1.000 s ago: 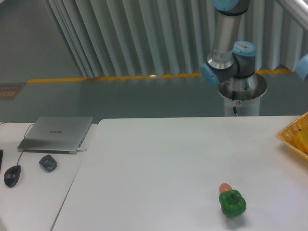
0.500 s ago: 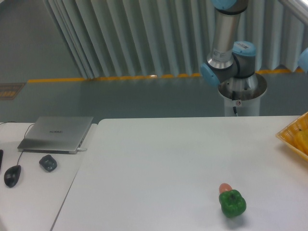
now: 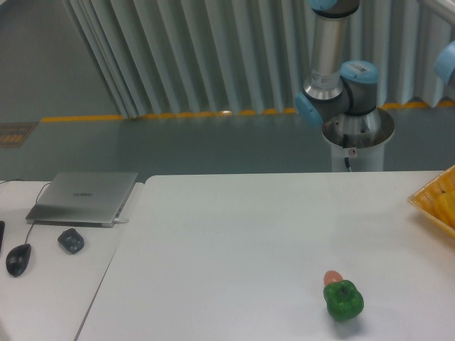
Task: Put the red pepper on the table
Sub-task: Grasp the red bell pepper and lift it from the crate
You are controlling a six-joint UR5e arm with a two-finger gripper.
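The red pepper is out of view. The white table (image 3: 234, 249) fills the lower part of the camera view. Only the arm's base and lower links (image 3: 334, 78) show, behind the table's far edge, plus a blue joint (image 3: 446, 65) at the right frame edge. The gripper is out of frame, so its state does not show.
A green pepper (image 3: 344, 300) lies near the table's front right, with a small orange-pink round thing (image 3: 331, 278) touching its far side. A yellow basket (image 3: 437, 202) pokes in at the right edge. On the adjoining desk sit a laptop (image 3: 84, 197), a mouse (image 3: 18, 258) and a small dark object (image 3: 71, 241).
The blue joint at the right frame edge has risen. The arm's upright link has shifted slightly left. Nothing on the table has moved.
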